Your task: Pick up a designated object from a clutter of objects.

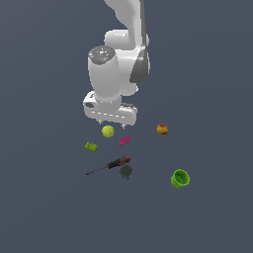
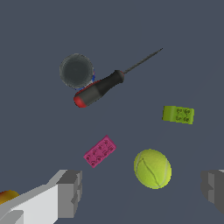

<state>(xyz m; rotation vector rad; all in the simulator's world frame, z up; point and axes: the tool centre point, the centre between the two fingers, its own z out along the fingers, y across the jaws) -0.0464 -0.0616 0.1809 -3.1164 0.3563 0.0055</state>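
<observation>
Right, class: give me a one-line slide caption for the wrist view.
Open hand above tennis ball, with bricks, screwdriver and grey-topped can nearby.

— How is the arm posed?
— The white arm (image 1: 118, 54) comes down from the upper edge of the exterior view, its wrist turned straight downward.
— And the gripper?
— The gripper (image 1: 109, 121) hangs above the surface, clear of it. In the wrist view its fingers (image 2: 69, 192) stand wide apart, holding nothing.
</observation>
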